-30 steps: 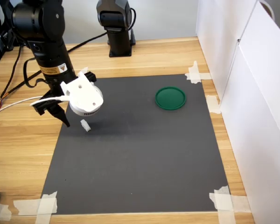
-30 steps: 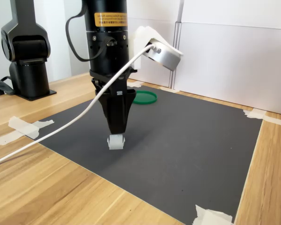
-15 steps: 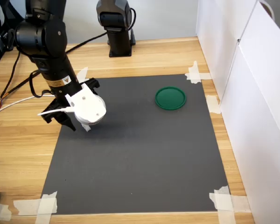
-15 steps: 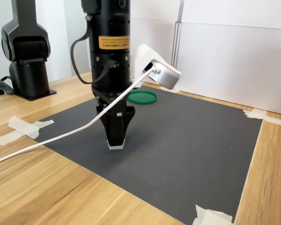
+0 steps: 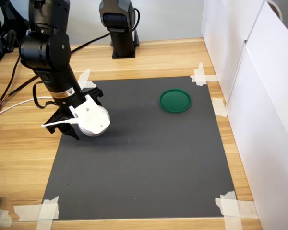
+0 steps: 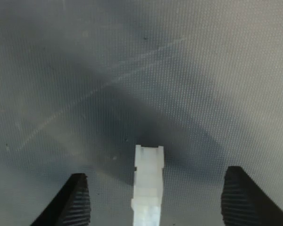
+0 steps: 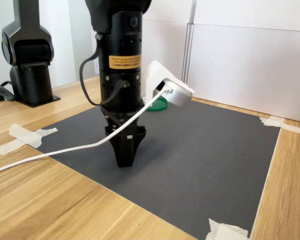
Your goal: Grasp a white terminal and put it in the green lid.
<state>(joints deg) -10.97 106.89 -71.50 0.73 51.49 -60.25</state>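
The white terminal [image 6: 147, 186] lies on the black mat, shown only in the wrist view, where it sits between my two dark fingertips [image 6: 74, 202] with a gap on each side. My gripper [image 6: 156, 200] is open and lowered onto the mat. In both exterior views the gripper [image 5: 75, 133] [image 7: 125, 160] points straight down and hides the terminal. The green lid [image 5: 175, 100] rests on the mat toward the first exterior view's upper right, well away from the gripper. In the second exterior view only an edge of the lid [image 7: 162, 104] shows behind the wrist camera.
The black mat [image 5: 149, 167] is taped to a wooden table at its corners [image 5: 48, 208]. A second black arm base [image 5: 117, 28] stands at the back. White panels [image 5: 259, 96] wall off the first exterior view's right. A white cable [image 7: 50, 152] trails from the wrist camera.
The arm has come down from above the terminal until the fingertips reach the mat. The terminal, visible beside the fingers a second ago, is now covered in both exterior views.
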